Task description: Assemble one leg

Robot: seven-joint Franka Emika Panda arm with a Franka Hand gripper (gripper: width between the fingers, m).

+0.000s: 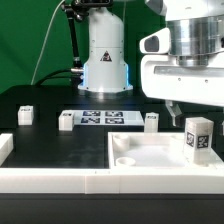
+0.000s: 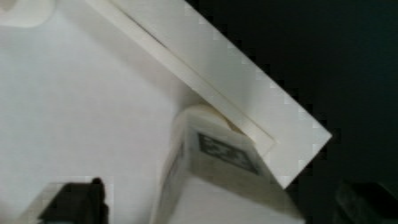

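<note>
The leg (image 1: 197, 136) stands upright near the table's front edge, toward the corner at the exterior view's right, with its black-and-white tag facing the camera. Its foot is on the large white plate (image 1: 150, 150), close to the plate's edge; whether it sits in a corner socket cannot be told. The gripper (image 1: 190, 106) hangs just above the leg's top without touching it. Its jaws are parted and hold nothing: in the wrist view the one finger (image 2: 75, 200) plainly seen sits well off to the side, with bare plate between it and the leg. A round socket (image 1: 125, 158) shows in the plate's front corner at the exterior view's left. Across the middle of the table stand three like blocks: one block (image 1: 25, 116) toward the edge at the exterior view's left, a second block (image 1: 66, 121) and a third block (image 1: 152, 121) on either side of the marker board (image 1: 100, 118). A long white rail (image 1: 90, 180) runs along the front edge, and the robot's base (image 1: 105, 60) rises at the back edge.
</note>
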